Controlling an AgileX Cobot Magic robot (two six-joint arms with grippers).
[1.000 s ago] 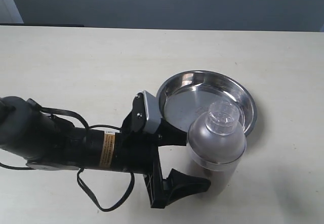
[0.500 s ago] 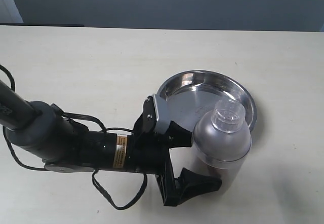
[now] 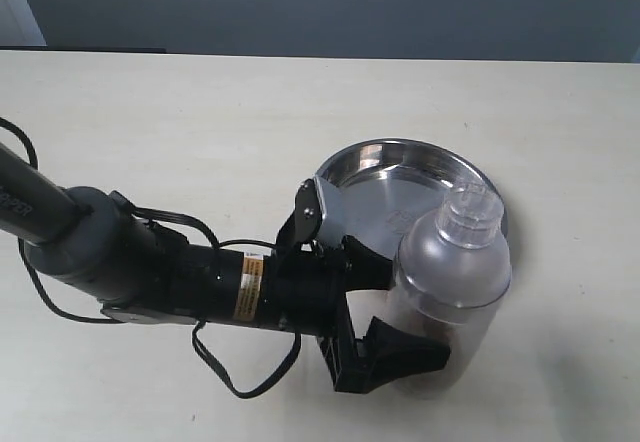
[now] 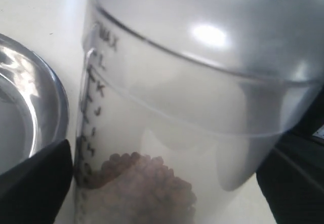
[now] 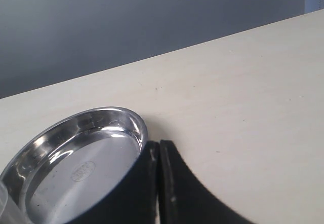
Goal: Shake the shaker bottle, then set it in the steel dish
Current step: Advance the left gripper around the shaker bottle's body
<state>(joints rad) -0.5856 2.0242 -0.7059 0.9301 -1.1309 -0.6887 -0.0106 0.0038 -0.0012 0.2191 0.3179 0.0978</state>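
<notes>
Black-fingered left gripper [image 3: 412, 312] clenched around the shaker bottle [image 3: 455, 272], low on its clear wall. Right gripper [image 5: 158, 183] pinched closed on nothing, near the steel dish [image 3: 400, 162]. Bottle at the dish's 5 o'clock rim, cap leaning toward 1 o'clock. Likely mid-shake or carrying; setting down not yet done. Frosted dome, printed scale, reddish-brown bits heaped at bottom.

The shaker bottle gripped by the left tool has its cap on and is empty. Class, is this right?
Not quite. The shaker bottle is not empty: the left wrist view shows brown bits in its bottom. The left tool does grip it, and its cap is on.
</notes>
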